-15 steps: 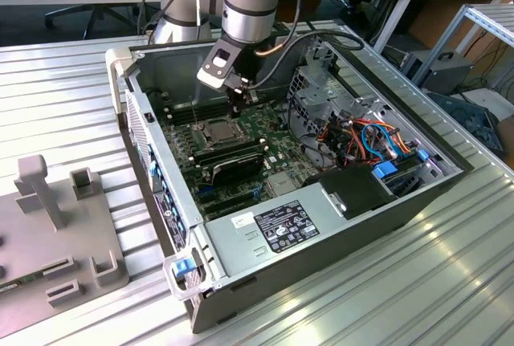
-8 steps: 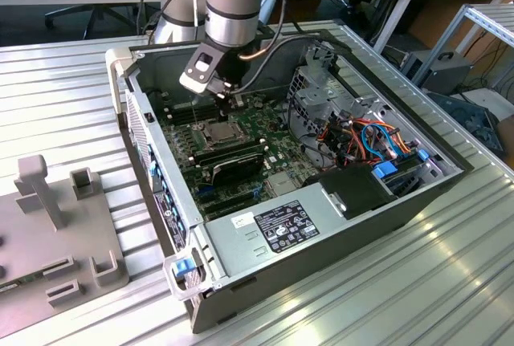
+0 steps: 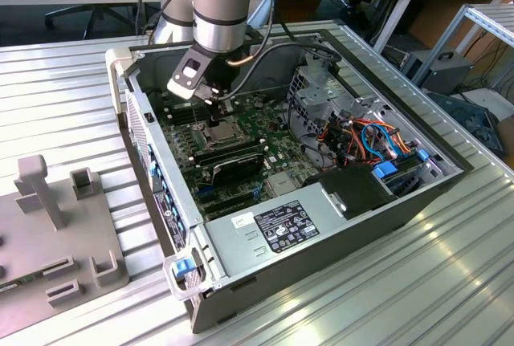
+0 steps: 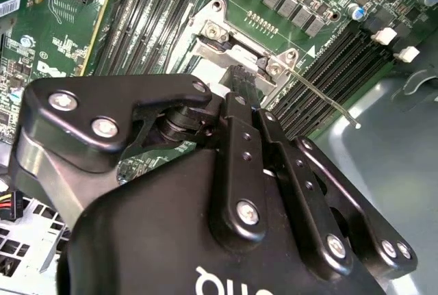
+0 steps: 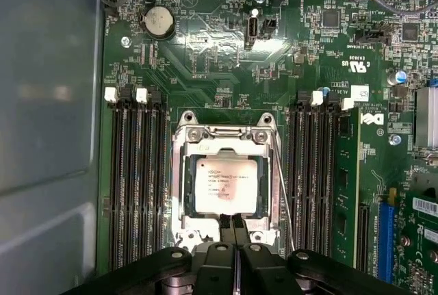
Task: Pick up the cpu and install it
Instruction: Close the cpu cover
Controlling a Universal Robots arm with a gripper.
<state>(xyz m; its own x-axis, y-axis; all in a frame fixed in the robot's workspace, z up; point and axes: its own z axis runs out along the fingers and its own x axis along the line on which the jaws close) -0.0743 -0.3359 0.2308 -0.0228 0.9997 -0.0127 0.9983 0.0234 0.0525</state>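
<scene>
Item: black gripper [image 5: 233,221], jaws together, tips at the edge of the small square silver-grey cpu [image 5: 226,185]. It lies flat, print on top, in the hinged metal socket frame [image 5: 179,192] on the green motherboard [image 5: 226,55], within the open grey computer case [image 3: 385,229] on the ribbed metal desk [image 3: 64,97].

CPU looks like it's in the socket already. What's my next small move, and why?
Probably a short straight lift of the gripper. In the first wrist view the cpu lies flat and square inside the socket frame, and the fingers sit together at its edge with nothing between them, so rising should avoid nudging it.
</scene>
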